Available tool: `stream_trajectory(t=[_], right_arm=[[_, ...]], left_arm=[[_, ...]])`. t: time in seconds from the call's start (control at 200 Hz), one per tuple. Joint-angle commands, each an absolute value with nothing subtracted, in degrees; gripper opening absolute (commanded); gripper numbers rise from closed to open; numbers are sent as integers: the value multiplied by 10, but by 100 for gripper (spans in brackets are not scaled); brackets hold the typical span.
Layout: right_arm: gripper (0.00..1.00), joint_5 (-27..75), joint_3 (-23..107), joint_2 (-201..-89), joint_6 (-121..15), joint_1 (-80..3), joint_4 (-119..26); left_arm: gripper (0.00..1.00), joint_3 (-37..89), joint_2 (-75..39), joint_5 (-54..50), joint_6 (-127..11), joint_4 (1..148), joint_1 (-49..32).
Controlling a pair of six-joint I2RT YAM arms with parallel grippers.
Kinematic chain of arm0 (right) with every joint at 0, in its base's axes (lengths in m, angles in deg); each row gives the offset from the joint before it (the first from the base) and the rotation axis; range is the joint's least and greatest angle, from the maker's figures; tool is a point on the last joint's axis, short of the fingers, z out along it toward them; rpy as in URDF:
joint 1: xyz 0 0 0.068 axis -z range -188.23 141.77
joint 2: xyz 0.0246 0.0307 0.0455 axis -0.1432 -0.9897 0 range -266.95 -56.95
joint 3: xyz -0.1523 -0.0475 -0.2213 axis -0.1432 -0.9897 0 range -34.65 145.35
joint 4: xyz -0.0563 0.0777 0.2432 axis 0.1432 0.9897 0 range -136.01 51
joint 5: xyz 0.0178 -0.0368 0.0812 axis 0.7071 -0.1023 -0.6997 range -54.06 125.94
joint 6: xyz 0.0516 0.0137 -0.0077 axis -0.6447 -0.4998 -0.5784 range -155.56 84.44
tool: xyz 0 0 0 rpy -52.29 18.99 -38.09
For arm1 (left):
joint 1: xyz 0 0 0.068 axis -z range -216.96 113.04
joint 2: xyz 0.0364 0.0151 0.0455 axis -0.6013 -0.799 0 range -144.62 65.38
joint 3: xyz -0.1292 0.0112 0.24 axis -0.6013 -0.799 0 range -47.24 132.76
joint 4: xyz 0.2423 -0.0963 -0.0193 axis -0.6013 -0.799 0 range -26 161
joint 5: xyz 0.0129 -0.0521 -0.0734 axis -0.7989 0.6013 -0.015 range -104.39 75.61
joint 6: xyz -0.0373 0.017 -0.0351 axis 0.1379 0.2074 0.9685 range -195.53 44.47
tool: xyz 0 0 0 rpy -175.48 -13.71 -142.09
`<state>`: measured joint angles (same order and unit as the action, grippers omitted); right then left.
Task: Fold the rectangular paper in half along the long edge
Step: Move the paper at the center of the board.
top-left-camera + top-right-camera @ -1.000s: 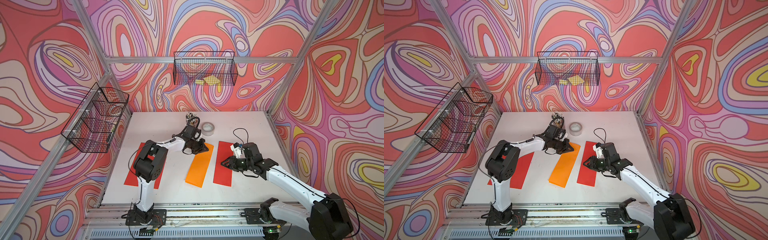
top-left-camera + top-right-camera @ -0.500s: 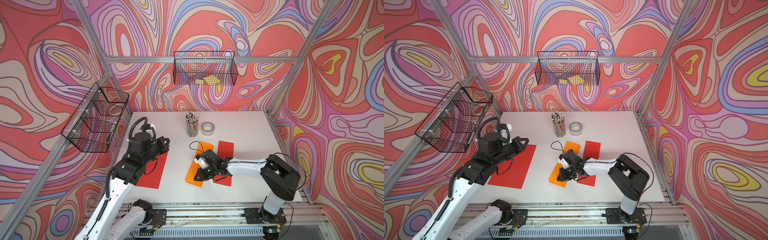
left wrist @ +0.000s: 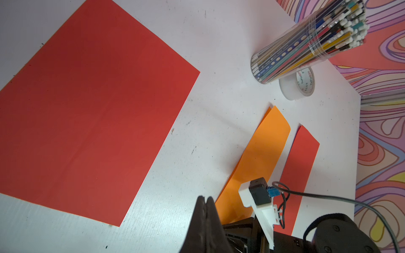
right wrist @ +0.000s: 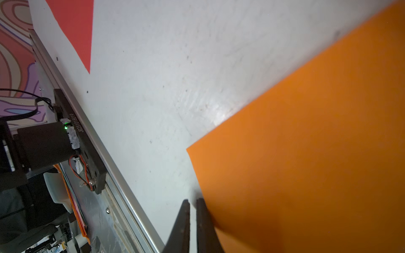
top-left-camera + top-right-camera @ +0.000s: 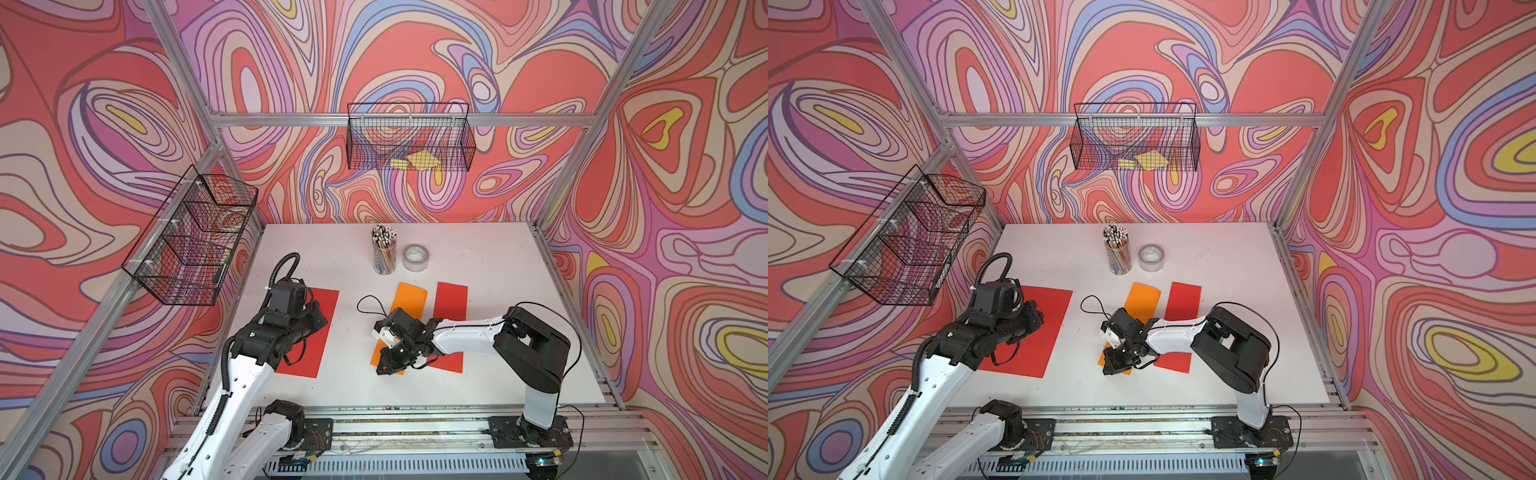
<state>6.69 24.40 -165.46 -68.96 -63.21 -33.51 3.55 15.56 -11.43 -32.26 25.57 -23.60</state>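
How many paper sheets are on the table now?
3: a wide red sheet beneath the left arm, a narrow orange strip at the right gripper, and a narrow red strip beside it. No others visible.

Two red papers (image 5: 318, 357), one orange paper (image 5: 409, 301), one pencil jar (image 5: 384, 253), one tape roll (image 5: 414, 257) and two wire baskets (image 5: 409, 141) are showing.

White shells on left arm (image 5: 245, 374) and right arm (image 5: 469, 336), black joint housings between. Ribbed black hose (image 5: 276, 272) along the left, thin grey cable (image 3: 328, 196) on the right. White bracket (image 3: 245, 193) with a black camera and blue plug. Dark, tapered left claw (image 3: 205, 199) and right claw (image 4: 192, 201). Black base plate (image 4: 89, 153): white serial print, green light, red wires, one screw.
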Motion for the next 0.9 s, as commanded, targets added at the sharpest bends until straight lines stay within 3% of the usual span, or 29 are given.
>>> stream_trajectory(t=[0.0,0.451,0.556,0.666,0.736,0.891], right_arm=[[12,99,238,-1669,-689,-610,-312],[13,100,239,-1587,-614,-478,-246],[16,52,249,-1564,-625,-479,-264],[23,6,246,-1544,-654,-487,-316],[29,-5,260,-1548,-658,-497,-327],[33,-1,300,-1578,-656,-517,-314]], left_arm=[[0,46,148,-114,-325,236,-242],[2,36,103,-30,-332,251,-317],[14,46,73,-31,-342,228,-355],[16,39,24,14,-363,222,-428],[25,34,-14,26,-380,227,-461],[35,42,-111,42,-399,241,-515]])
